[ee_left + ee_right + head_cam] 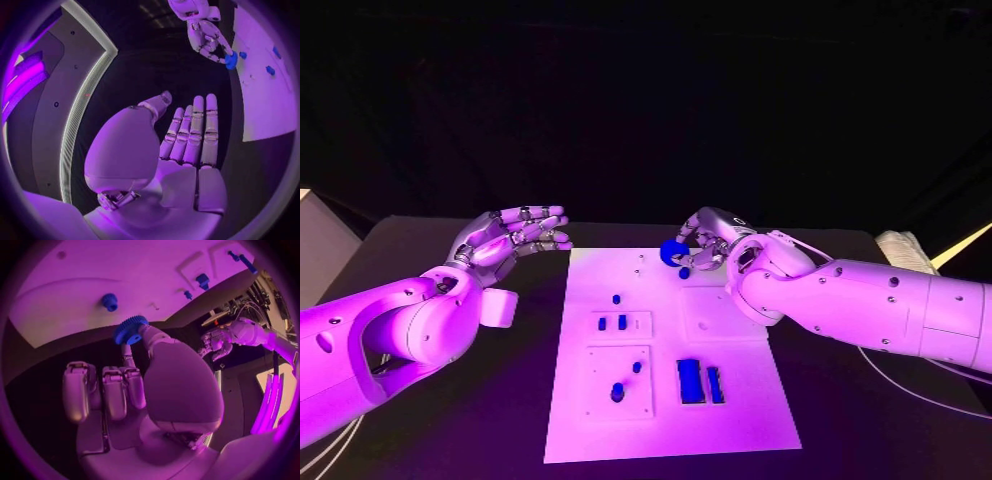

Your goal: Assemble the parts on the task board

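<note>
Pinching a blue gear (674,251) in our right hand (708,240) at the task board's (733,420) far edge, we judge it bound for the nearby peg (684,272). Our left hand (514,238) hovers empty, fingers loosely spread, beside the board over bare counter (473,400), leaving room.

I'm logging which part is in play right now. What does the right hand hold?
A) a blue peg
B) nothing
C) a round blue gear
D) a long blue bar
C: the right hand pinches the toothed blue gear between its fingers, by the task board.
</note>
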You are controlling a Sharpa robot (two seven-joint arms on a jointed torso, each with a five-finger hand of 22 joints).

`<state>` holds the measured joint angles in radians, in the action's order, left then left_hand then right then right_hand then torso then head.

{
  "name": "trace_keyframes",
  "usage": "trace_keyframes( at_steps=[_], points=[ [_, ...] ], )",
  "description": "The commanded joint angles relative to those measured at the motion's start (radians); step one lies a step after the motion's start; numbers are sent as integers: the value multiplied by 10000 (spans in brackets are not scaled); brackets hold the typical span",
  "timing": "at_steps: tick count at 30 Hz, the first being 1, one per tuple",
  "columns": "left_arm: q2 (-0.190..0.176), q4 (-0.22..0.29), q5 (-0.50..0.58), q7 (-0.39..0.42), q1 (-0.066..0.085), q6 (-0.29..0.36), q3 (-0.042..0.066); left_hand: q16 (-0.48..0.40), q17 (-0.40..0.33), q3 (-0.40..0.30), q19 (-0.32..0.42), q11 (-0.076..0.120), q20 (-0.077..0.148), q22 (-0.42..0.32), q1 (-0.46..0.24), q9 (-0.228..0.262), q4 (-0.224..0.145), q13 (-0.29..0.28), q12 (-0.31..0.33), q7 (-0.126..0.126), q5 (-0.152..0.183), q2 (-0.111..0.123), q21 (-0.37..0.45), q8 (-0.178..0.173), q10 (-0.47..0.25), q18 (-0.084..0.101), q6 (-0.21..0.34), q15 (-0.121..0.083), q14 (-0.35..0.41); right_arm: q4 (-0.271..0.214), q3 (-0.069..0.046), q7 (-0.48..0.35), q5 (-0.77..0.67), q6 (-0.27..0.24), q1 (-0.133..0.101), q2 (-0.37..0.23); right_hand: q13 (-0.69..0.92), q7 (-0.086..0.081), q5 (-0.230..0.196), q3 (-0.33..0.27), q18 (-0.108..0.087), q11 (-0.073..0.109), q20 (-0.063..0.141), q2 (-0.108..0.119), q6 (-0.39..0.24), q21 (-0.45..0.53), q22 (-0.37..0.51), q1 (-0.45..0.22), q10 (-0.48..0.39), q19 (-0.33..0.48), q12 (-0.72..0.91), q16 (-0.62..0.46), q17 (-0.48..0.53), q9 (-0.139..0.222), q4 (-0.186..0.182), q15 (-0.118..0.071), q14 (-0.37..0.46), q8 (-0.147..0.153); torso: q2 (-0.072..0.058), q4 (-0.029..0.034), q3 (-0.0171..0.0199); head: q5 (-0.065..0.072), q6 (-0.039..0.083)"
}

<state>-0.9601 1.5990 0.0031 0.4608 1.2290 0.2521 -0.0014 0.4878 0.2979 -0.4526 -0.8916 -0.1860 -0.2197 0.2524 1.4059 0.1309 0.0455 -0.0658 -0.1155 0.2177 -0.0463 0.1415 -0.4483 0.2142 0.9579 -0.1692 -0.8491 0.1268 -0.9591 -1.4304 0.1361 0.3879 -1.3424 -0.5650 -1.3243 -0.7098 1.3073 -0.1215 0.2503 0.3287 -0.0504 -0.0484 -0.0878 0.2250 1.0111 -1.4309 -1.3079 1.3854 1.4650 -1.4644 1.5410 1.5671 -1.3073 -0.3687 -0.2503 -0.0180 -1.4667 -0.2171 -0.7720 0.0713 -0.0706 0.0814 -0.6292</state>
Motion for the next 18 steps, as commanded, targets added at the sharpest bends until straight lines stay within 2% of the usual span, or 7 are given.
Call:
trace_keyframes(
  at_steps=[1,6,8,11,14,15,18],
  points=[
    [6,10,-23,47,7,-173,3,35,9,-22,91,-26,4,9,-107,-6,-12,-4,54,282,-32,-21,-36,17,-34,-50,26,7,62,-3,-5,30,65,-147,-10,-220,2065,40,62,6,117,63,75,56,-20,-42,-1192,-58,541,-227,42,37,-2635,-16,-65,-76,-1041,-32,-9,-41,38,60,29],
    [23,-12,-23,48,4,-185,-3,35,9,-22,91,-26,4,9,-107,-6,-12,-4,54,282,-32,-21,-36,17,-34,-50,26,7,62,103,-6,41,71,-184,-15,-543,2064,41,63,4,127,63,75,64,-23,-74,-1227,-59,541,-246,41,37,-2635,-15,-63,-76,-1041,-32,-26,-76,84,75,71],
    [32,-18,-23,47,3,-190,-5,35,9,-22,91,-26,4,9,-107,-6,-12,-4,54,282,-32,-21,-36,17,-34,-50,26,7,62,159,-6,39,77,-184,-16,-592,2064,41,63,4,127,63,75,64,-23,-74,-1227,-59,541,-246,41,37,-2635,-15,-63,-76,-1041,-32,-20,-54,66,108,66],
    [51,-33,-23,47,2,-198,-7,35,9,-22,91,-26,4,9,-107,-6,-12,-4,54,282,-32,-21,-36,17,-34,-50,26,7,62,313,-5,19,114,-193,-16,-631,2066,42,63,3,131,64,75,67,-23,-88,-1242,-59,542,-255,42,37,-2635,-15,-63,-76,-1041,-32,-22,-58,86,114,65],
    [72,-50,-23,48,0,-205,-9,35,9,-22,91,-26,4,9,-107,-6,-12,-4,54,282,-32,-21,-36,17,-34,-50,26,7,62,546,-2,-21,178,-213,-10,-596,2066,44,61,-3,136,64,75,83,-28,-108,-1263,-64,542,-267,41,37,-2635,-14,-64,-76,-1041,-32,-16,-43,63,149,78],
    [78,-54,-23,48,0,-209,-10,35,9,-22,91,-26,4,9,-107,-6,-12,-4,54,282,-32,-21,-36,17,-34,-50,26,7,62,609,-1,-32,194,-213,-5,-580,2066,44,61,-3,136,64,75,83,-28,-108,-1263,-64,542,-267,41,37,-2635,-14,-64,-76,-1041,-32,-14,-41,69,152,81],
    [91,-63,-23,48,-1,-215,-11,35,9,-22,91,-26,4,9,-107,-6,-12,-4,54,282,-32,-21,-36,17,-34,-50,26,7,62,836,6,-69,246,-160,17,-498,2066,44,61,-3,136,64,75,83,-28,-108,-1263,-64,542,-267,41,37,-2635,-14,-64,-76,-1041,-32,-11,-28,55,156,83]
  ],
)
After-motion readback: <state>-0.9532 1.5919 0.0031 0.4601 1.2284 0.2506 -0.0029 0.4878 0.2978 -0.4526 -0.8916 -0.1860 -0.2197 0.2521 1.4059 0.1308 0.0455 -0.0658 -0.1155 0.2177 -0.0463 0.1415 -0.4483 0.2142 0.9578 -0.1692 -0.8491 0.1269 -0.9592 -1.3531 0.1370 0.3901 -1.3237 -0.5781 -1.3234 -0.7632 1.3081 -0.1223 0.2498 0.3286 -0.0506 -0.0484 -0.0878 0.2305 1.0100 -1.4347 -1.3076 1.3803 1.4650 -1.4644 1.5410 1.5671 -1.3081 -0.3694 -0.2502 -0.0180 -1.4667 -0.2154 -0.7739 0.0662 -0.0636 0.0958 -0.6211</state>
